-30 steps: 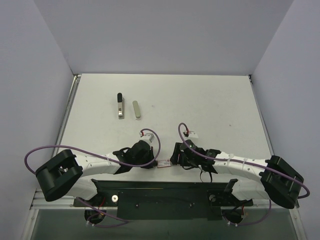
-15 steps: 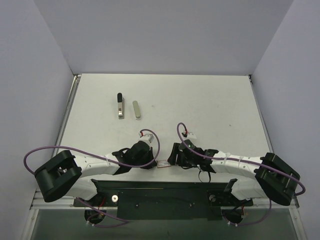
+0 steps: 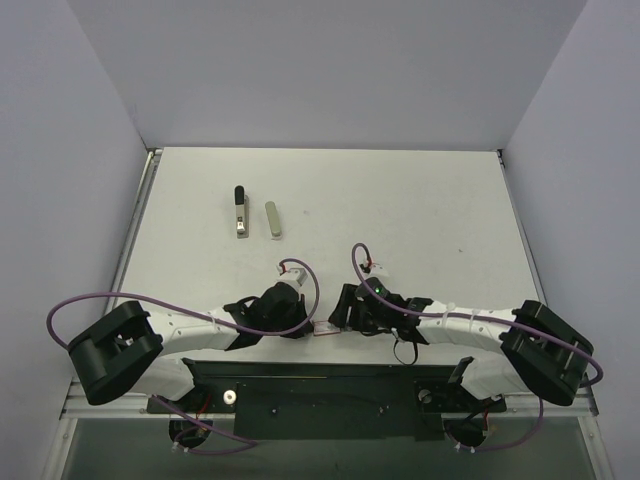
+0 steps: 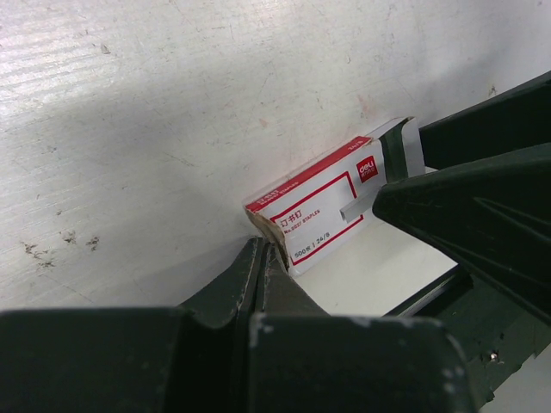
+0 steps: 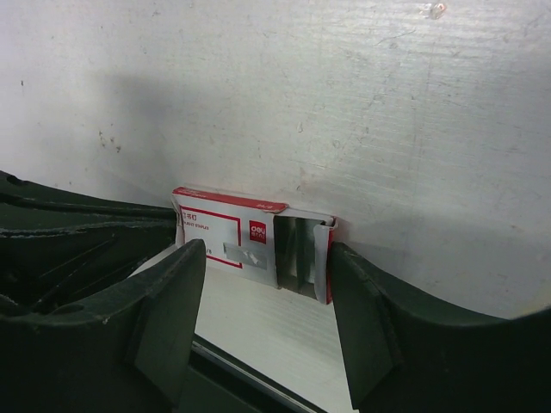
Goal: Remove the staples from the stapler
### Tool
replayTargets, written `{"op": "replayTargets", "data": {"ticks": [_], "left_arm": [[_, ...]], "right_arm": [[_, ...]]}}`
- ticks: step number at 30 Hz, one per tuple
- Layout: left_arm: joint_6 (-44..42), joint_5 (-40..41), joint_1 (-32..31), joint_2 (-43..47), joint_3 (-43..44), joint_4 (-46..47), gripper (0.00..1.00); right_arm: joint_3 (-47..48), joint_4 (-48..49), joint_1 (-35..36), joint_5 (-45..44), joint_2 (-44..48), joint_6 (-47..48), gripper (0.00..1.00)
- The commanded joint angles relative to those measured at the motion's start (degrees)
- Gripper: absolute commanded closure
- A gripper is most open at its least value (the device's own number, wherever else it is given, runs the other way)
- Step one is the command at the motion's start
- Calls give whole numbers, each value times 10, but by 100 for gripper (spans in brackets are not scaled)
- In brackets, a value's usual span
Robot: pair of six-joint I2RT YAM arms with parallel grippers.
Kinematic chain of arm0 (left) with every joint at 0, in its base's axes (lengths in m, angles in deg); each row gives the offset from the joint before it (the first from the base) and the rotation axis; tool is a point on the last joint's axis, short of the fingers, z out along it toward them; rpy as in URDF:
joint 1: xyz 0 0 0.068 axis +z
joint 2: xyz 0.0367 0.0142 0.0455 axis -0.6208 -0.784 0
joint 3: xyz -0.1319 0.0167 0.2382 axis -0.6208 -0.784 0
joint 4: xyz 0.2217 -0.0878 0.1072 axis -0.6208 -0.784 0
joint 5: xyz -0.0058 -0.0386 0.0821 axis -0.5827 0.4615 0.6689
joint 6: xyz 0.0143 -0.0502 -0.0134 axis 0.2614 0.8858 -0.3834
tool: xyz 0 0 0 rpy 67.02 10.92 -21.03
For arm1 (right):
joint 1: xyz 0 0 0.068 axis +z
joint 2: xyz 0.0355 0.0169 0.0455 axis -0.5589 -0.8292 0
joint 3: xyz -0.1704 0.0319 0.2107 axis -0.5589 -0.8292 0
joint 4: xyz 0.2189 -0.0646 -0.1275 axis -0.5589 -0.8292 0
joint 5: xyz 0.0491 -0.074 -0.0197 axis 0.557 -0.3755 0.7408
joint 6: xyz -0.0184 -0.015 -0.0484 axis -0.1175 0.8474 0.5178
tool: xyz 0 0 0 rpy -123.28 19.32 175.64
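The stapler (image 3: 240,212), silver with a black end, lies at the back left of the table. Just right of it lies a short silver-grey strip (image 3: 272,219), apparently the staples. Both are far from my grippers. Those meet at the near edge over a small red-and-white staple box (image 3: 323,328) (image 4: 323,211) (image 5: 232,228). My left gripper (image 3: 306,325) (image 4: 263,258) is shut, its tips against the box's closed end. My right gripper (image 3: 341,320) (image 5: 267,318) is open and straddles the box, one finger (image 5: 366,318) by the open flap end, where staples show inside.
The box sits right at the table's near edge, beside the black mounting plate (image 3: 330,385). Purple cables loop over both arms. White walls close in the table at the back and on both sides.
My right arm has slid a little to the left, bringing its gripper closer over the box, and its jaws have widened slightly. The left arm and the stapler have stayed put.
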Motion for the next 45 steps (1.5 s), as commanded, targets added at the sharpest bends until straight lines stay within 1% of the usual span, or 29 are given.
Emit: {"op": "replayTargets", "data": {"ticks": [1,11,20,24,28,36,40,41,42,45], "left_arm": [[-9,12,-4,-17,-11,-37,100],[-8,8,-4,-29,-12,-24,100],[-6,8,-4,-30,-14,-23,100],[-6,8,-4,-28,-13,-25,100],[-6,10,-4,-20,-15,-29,100],[-4,20,-4,5,-13,-45,100],[-7,28,-4,23,-7,-61,100],[-8,30,-4,30,-7,-61,100],[-10,31,-4,32,-4,-84,100],[-12,40,-4,55,2,-111,100]], "right_arm": [[-7,8,-4,23,-13,-11,45],[-11,25,0,41,-21,-31,45],[-11,73,10,49,-61,-54,45],[-4,75,13,49,-66,-56,45],[-3,54,13,38,-51,-48,45],[1,-28,7,-13,8,-20,44],[8,-78,6,-55,37,-5,35],[10,-84,6,-64,45,-3,34],[13,-96,6,-70,50,2,34],[22,-127,4,-98,77,14,32]]}}
